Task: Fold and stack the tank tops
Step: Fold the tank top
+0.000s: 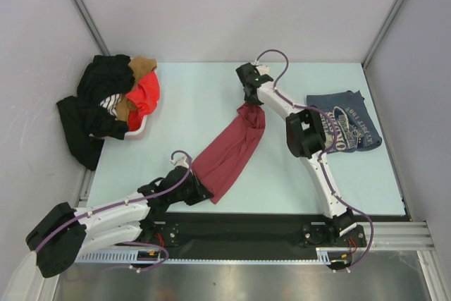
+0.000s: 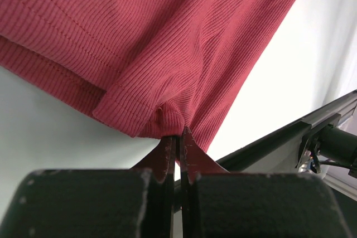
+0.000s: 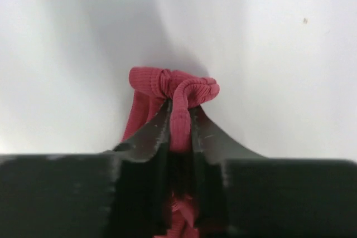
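The maroon tank top [image 1: 230, 151] stretches diagonally across the middle of the table between both arms. My left gripper [image 1: 200, 189] is shut on its near hem [image 2: 167, 122], the ribbed cloth [image 2: 167, 37] spreading above the closed fingers [image 2: 165, 151]. At the far end my right gripper [image 1: 248, 101] is shut on a bunched strap [image 3: 184, 101], which runs down between its fingers [image 3: 155, 132]. The blue-grey tank top [image 1: 349, 123] with pale lettering lies folded at the right of the table, partly behind the right arm.
A heap of black clothes [image 1: 95, 107] with a bright orange-red garment [image 1: 144, 94] spills from a white basket [image 1: 139, 129] at the far left. A black rail [image 1: 282, 229] runs along the near table edge. Grey walls enclose the pale table [image 1: 197, 96].
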`<state>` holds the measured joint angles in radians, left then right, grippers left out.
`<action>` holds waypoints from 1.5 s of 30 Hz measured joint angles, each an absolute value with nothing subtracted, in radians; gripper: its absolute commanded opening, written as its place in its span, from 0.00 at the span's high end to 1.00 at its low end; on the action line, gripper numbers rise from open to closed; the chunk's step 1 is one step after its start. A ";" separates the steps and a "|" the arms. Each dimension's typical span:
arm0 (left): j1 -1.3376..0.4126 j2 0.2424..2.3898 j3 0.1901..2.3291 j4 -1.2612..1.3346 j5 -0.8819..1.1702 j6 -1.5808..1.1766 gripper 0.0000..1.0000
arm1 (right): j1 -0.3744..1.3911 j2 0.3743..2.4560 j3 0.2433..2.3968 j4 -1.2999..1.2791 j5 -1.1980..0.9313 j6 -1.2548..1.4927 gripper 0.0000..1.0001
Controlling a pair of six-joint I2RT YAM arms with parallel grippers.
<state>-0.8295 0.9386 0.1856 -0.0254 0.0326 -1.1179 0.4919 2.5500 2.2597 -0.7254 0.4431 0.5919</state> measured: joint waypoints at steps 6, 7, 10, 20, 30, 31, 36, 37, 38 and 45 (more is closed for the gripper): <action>-0.841 0.946 0.186 0.001 0.030 -1.127 0.99 | 0.480 2.578 2.318 -0.750 0.399 0.563 1.00; -0.845 0.952 0.186 0.012 0.028 -1.132 0.99 | 0.472 2.578 2.318 -0.743 0.378 0.556 1.00; -0.866 1.000 0.186 0.069 0.020 -1.155 0.99 | 0.444 2.580 2.318 -0.702 0.306 0.537 1.00; -1.067 1.375 0.348 0.345 -0.125 -1.319 0.97 | 0.278 2.686 2.387 -0.427 -0.171 0.567 1.00; -1.197 1.722 0.502 0.648 -0.200 -1.460 0.65 | 0.176 2.822 2.465 -0.202 -0.564 0.682 0.75; -1.203 1.725 0.511 0.646 -0.202 -1.460 0.59 | 0.175 2.826 2.465 -0.188 -0.579 0.691 0.63; -1.232 1.674 0.566 0.549 -0.241 -1.450 0.17 | 0.178 2.833 2.489 -0.124 -0.626 0.706 0.25; -1.237 1.645 0.573 0.507 -0.257 -1.444 0.15 | 0.179 2.833 2.492 -0.121 -0.626 0.707 0.22; -1.242 1.613 0.579 0.465 -0.273 -1.436 0.12 | 0.179 2.833 2.492 -0.115 -0.628 0.703 0.17; -1.252 1.389 0.566 0.219 -0.350 -1.377 0.11 | 0.180 2.752 2.438 -0.201 -0.545 0.635 0.00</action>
